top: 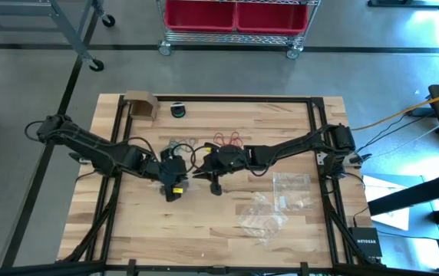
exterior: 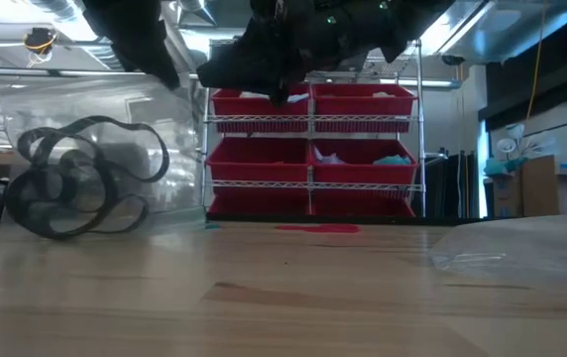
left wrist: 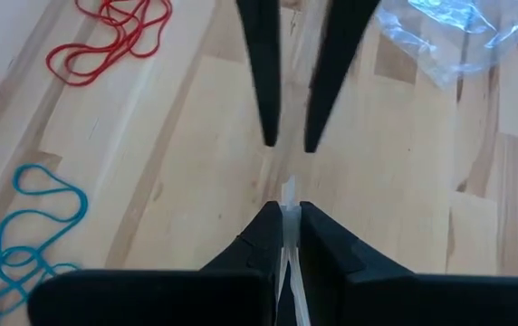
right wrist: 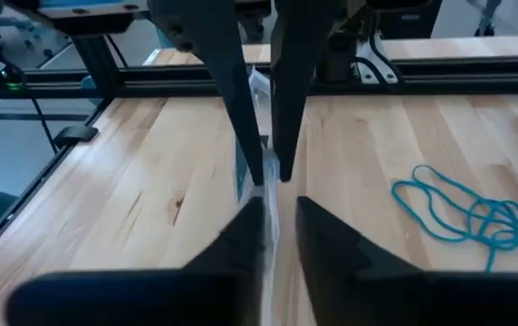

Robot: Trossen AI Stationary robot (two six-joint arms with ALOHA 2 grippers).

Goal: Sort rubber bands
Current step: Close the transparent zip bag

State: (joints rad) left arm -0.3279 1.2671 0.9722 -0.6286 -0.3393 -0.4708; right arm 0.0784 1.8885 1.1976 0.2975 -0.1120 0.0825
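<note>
From table height both arms are cut off by the top edge, so mostly dark bulk hangs there, but both grippers' tips can be made out. The black rubber bands (exterior: 70,188) sit close and soft-edged in front of a clear bag (exterior: 95,119) whose outline blurs into the room. From overhead, the bands between the two grippers are too small to count, and the arms cover part of them. The teal bands (left wrist: 19,244) run off the left wrist picture's edge; the red bands (left wrist: 110,36) are clipped too.
</note>
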